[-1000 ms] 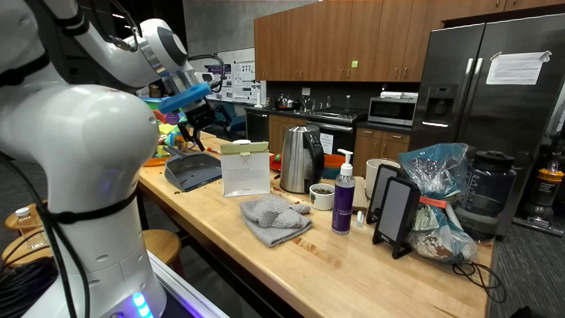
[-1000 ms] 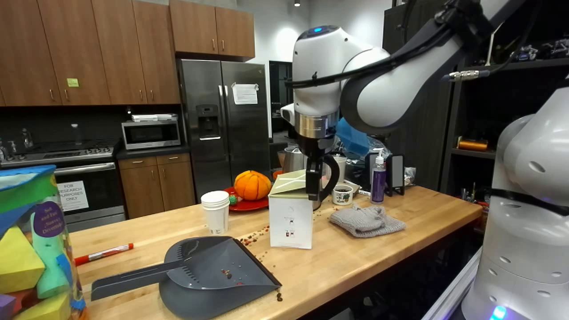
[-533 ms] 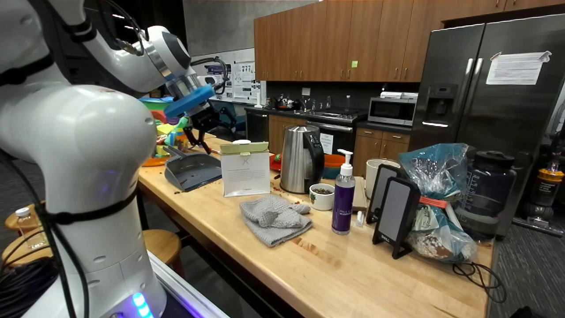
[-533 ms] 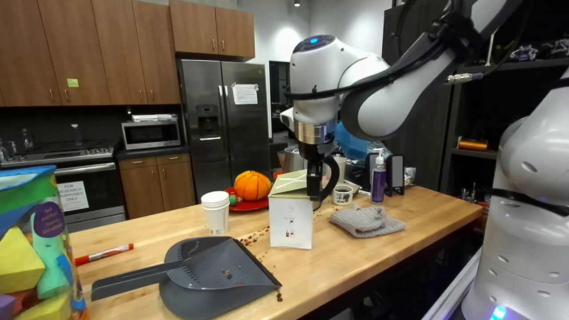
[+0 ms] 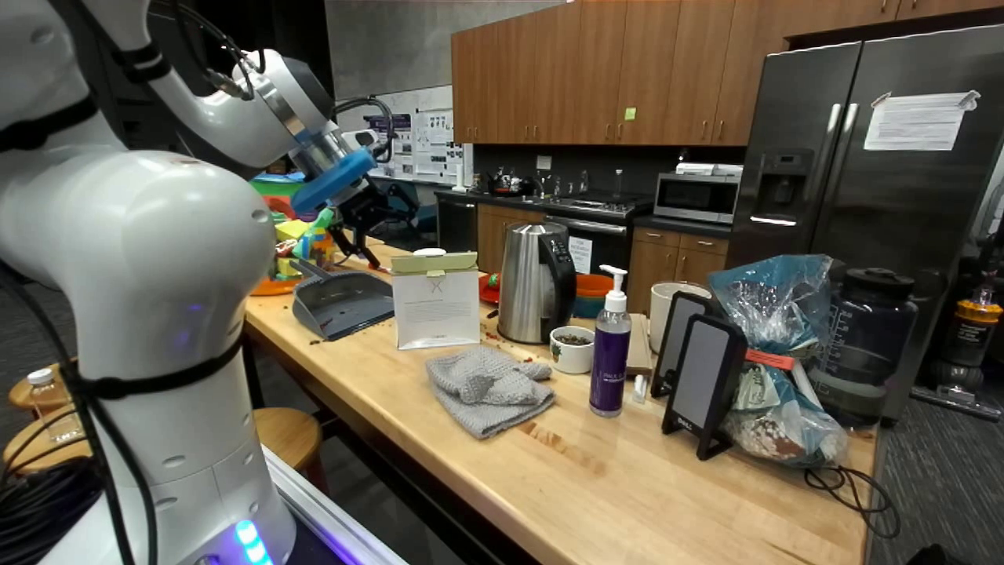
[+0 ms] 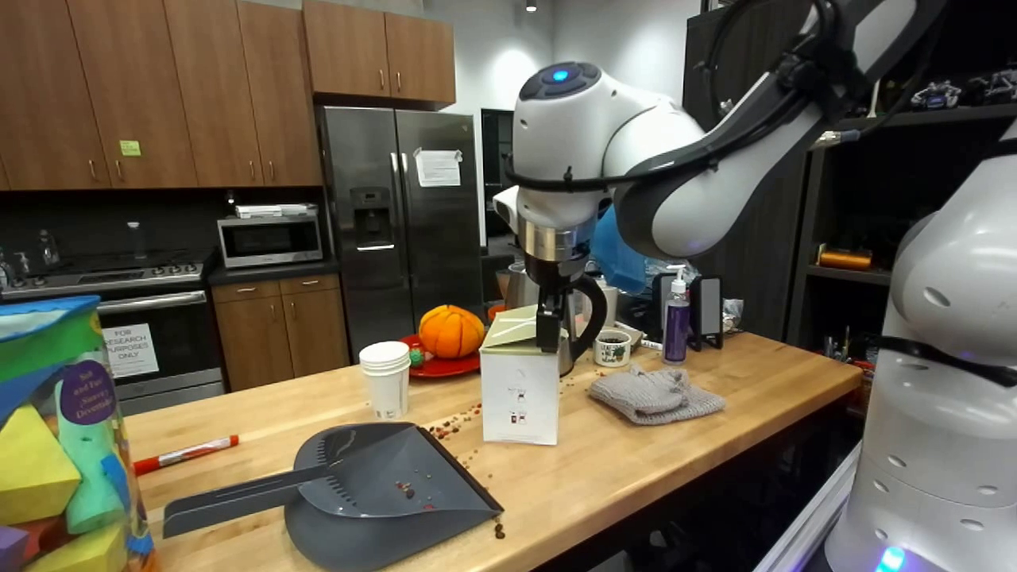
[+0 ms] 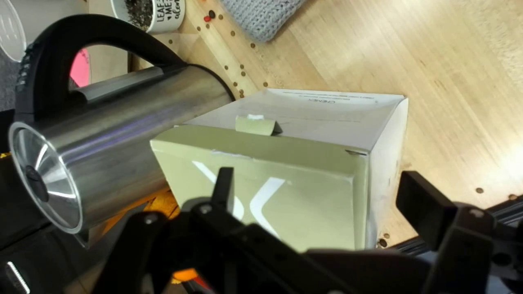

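Observation:
My gripper (image 7: 325,196) is open and holds nothing. In the wrist view, one finger lies over the green lid of a white box (image 7: 302,175); the other finger is out past the box's side. I cannot tell whether a finger touches it. The box stands upright on the wooden table in both exterior views (image 5: 436,310) (image 6: 520,401). In an exterior view, the gripper (image 6: 550,326) overlaps the box's lid; it also shows above the dustpan side of the box (image 5: 392,235). A steel kettle (image 7: 122,134) with a black handle stands close beside the box.
A grey dustpan (image 6: 397,485) with some small bits in it lies near the box. A grey cloth (image 5: 490,388), small bowl (image 5: 571,353), purple pump bottle (image 5: 610,361) and speakers (image 5: 702,384) stand along the table. White cups (image 6: 387,381) and an orange pumpkin (image 6: 451,331) are behind the box.
My gripper has shifted and turned slightly. It stays open. The box and the other things have not moved.

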`<state>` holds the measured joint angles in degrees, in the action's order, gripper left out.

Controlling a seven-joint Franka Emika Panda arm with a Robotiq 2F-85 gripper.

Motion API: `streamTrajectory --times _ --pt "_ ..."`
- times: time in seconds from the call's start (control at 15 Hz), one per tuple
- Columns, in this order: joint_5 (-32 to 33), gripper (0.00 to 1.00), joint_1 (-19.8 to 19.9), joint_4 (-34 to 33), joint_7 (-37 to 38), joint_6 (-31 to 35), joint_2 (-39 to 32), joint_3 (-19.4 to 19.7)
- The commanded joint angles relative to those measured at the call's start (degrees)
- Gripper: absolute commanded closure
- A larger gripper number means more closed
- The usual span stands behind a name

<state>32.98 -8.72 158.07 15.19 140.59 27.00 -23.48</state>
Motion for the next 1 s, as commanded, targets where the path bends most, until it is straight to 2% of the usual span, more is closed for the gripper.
streamTrajectory --times 0.0,0.93 --pt "4.4 0.0 2.0 -0.6 4.6 1.0 -0.7 -1.7" --pt "15.2 0.0 3.1 -0.9 16.0 0.6 -2.4 -0.8"
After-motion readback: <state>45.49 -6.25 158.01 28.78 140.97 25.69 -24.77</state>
